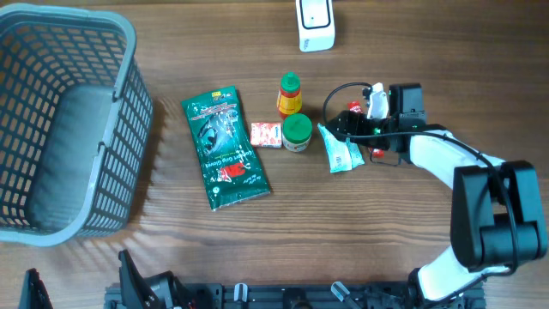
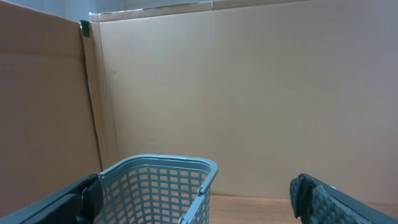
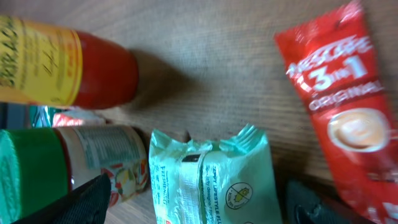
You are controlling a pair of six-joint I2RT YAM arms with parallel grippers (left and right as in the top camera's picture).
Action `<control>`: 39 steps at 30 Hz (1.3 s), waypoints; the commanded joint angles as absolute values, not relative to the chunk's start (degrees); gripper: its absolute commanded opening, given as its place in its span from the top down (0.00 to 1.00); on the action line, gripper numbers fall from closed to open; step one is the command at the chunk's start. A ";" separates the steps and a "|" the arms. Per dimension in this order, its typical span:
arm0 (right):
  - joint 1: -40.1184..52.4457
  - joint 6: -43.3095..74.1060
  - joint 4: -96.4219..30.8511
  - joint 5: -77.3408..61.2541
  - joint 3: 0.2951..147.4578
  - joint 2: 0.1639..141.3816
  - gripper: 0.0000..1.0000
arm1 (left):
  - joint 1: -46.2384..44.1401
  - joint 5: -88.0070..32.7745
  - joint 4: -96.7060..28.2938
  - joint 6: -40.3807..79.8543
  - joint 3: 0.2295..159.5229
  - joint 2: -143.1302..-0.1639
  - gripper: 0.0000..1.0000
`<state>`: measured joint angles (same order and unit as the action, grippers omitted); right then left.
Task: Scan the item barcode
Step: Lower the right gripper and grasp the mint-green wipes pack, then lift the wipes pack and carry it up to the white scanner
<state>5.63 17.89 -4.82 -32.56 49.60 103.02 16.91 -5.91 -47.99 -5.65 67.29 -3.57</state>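
- Hovering low over the table (image 1: 369, 232): right gripper (image 3: 199, 198), fingers (image 3: 68, 208) spread wide, nothing pinched.
- Lying flat between those fingers: mint sachet (image 3: 211, 180), apparently untouched by either. Judged the item to scan.
- Placing it: just beside jar (image 3: 68, 155), near red sachet (image 3: 339, 106), well apart from scanner (image 1: 315, 24) at the far edge.
- Handling, by guess: light, thin and soft; glossy film, likely slippery; prone to bend or crumple under a hard squeeze; not fragile.
- Hold, by judgement: across the narrow width near the crimped end, fingertips down to the wood, printed face left clear. Barcode itself not made out.
- Hazard: jar close on one flank, touching or only beside, cannot tell. Could get nudged as the jaws close.
- Further out: bottle (image 1: 290, 93) behind jar, packet (image 1: 266, 135) beside jar, green pouch (image 1: 225, 150) beyond that, basket (image 1: 69, 120) at the far left.
- Left gripper (image 2: 196, 190): spread fully, empty, raised, facing basket rim and cardboard wall (image 2: 261, 87). Well away from the work.
- Count: mint sachet, one; red sachet, one seen; jar, one; bottle, one; packet, one; green pouch, one; basket, one; scanner, one; grippers, two.
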 commanded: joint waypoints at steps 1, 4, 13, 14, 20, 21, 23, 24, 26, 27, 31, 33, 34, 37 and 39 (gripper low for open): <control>5.89 16.91 -4.73 -35.83 50.81 106.30 0.13 | 17.10 -6.42 -47.90 -5.52 66.96 -3.20 0.00; 5.91 16.99 -5.28 -34.37 50.81 109.67 0.25 | 17.10 -6.42 -47.90 -5.52 66.96 -3.20 0.00; 5.74 17.12 -5.87 -36.21 50.81 112.95 0.95 | 17.10 -6.42 -47.90 -5.52 66.96 -3.20 0.00; 5.52 18.04 -6.07 -36.14 50.81 112.36 0.96 | 17.10 -6.42 -47.90 -5.52 66.96 -3.20 0.00; 0.58 27.81 -10.28 -36.14 50.81 102.30 0.96 | 17.10 -6.42 -47.90 -5.52 66.96 -3.20 0.00; -0.12 28.10 -11.44 -36.07 50.81 99.77 0.96 | 17.10 -6.42 -47.90 -5.52 66.96 -3.20 0.00; -1.04 28.71 -13.85 -35.59 50.78 93.80 0.96 | 17.10 -6.42 -47.90 -5.52 66.96 -3.20 0.00; -1.17 28.82 -14.98 -35.05 50.78 90.43 0.96 | 17.10 -6.42 -47.92 -5.52 66.96 -3.20 0.00; -1.15 33.85 -19.55 -30.30 50.78 82.81 0.96 | 17.10 -6.42 -47.90 -5.52 66.96 -3.20 0.00; -1.15 34.98 -21.28 -28.56 50.78 79.83 0.96 | 17.10 -6.42 -47.92 -5.52 66.96 -3.20 0.00; -1.15 34.98 -26.89 -23.92 50.78 67.24 0.96 | 17.10 -6.42 -47.92 -5.52 66.96 -3.20 0.00; -1.15 35.05 -28.58 -23.51 50.76 60.97 0.95 | 17.10 -6.42 -47.90 -5.52 66.96 -3.20 0.00; -1.15 35.18 -29.56 -23.27 50.72 57.74 0.96 | 17.10 -6.42 -47.90 -5.52 66.96 -3.20 0.00; -1.10 35.16 -34.00 -20.45 50.54 49.15 0.96 | 17.10 -6.42 -47.90 -5.52 66.96 -3.20 0.00; -1.10 35.00 -36.03 -18.83 50.52 46.28 0.96 | 17.10 -6.42 -47.90 -5.52 66.96 -3.20 0.00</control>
<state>-1.19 34.48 -34.48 -22.87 50.65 51.05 16.91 -5.91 -48.01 -5.65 67.24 -3.57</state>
